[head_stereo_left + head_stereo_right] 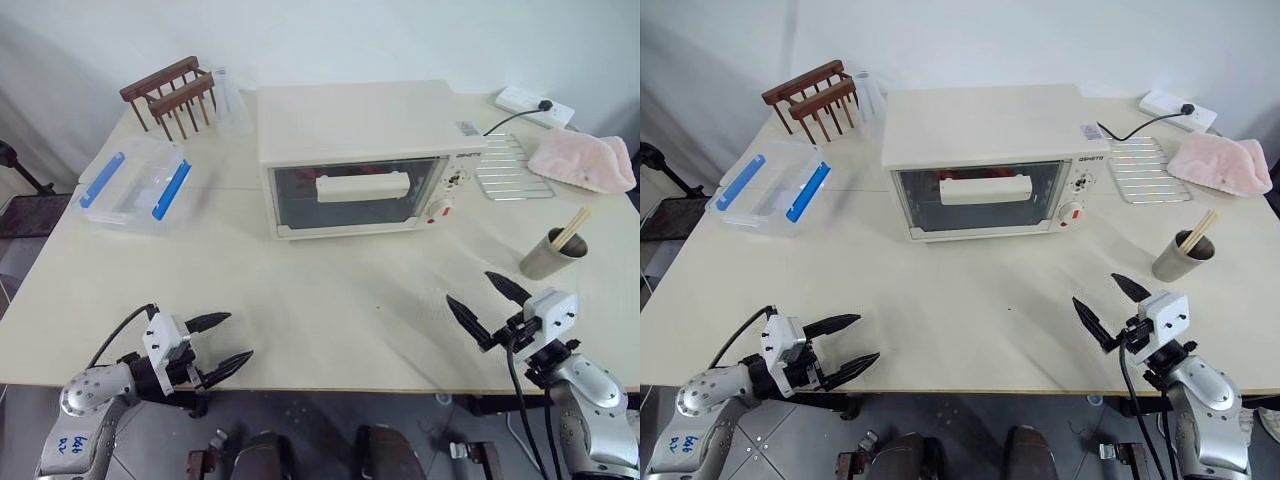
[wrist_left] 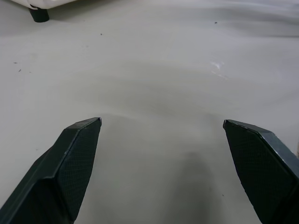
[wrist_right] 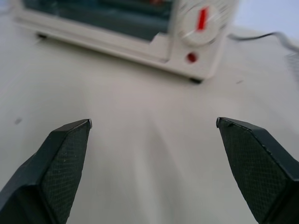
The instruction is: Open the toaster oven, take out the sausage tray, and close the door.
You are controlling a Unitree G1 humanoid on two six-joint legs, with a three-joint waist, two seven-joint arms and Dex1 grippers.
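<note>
The cream-white toaster oven (image 1: 355, 150) stands at the back middle of the table, its glass door (image 1: 355, 195) shut with the bar handle (image 1: 362, 186) across it. Through the glass something red shows dimly behind the handle; the sausage tray itself is hidden. My left gripper (image 1: 228, 341) hovers open at the table's near left edge, nothing between its fingers. At the near right, my right gripper (image 1: 486, 301) also stands open and empty, pointing toward the oven's knob panel (image 3: 201, 28). Both are well short of the oven.
A clear plastic box with blue clips (image 1: 135, 185) lies at the left, a brown wooden rack (image 1: 172, 95) behind it. Right of the oven are a wire rack (image 1: 510, 170), a pink cloth (image 1: 585, 160), a power strip (image 1: 535, 105) and a metal cup with chopsticks (image 1: 552, 252).
</note>
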